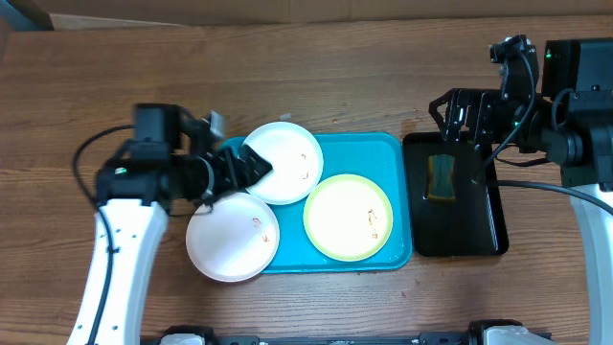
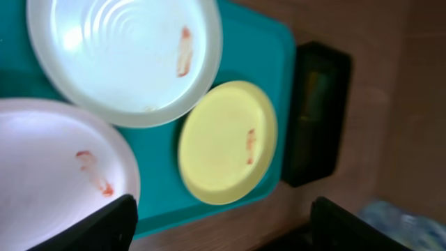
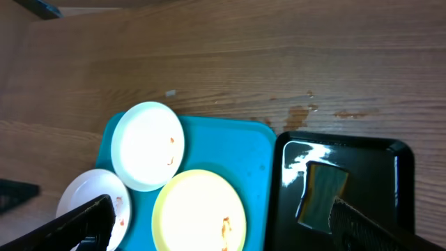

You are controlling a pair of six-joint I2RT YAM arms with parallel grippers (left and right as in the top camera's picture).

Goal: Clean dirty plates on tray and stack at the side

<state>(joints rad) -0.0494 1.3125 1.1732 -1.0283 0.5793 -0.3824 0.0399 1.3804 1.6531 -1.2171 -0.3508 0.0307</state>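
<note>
The turquoise tray (image 1: 383, 153) holds a white plate (image 1: 284, 163) at its upper left and a yellow-green rimmed plate (image 1: 349, 218) at its lower right. A second white plate (image 1: 233, 238) overhangs the tray's left edge. All three carry small orange-brown smudges. My left gripper (image 1: 251, 171) is at the left rim of the upper white plate, its jaws wide open and empty. In the left wrist view the plates (image 2: 125, 56) (image 2: 56, 174) (image 2: 226, 143) lie ahead of the left gripper (image 2: 223, 226). My right gripper (image 1: 458, 120) hangs open over the black tray's far end.
A narrow black tray (image 1: 455, 240) stands right of the turquoise tray, with a green and yellow sponge (image 1: 442, 177) in it. The right wrist view shows the sponge (image 3: 320, 195) beside its right finger. Bare wooden table (image 1: 316, 77) lies behind the trays.
</note>
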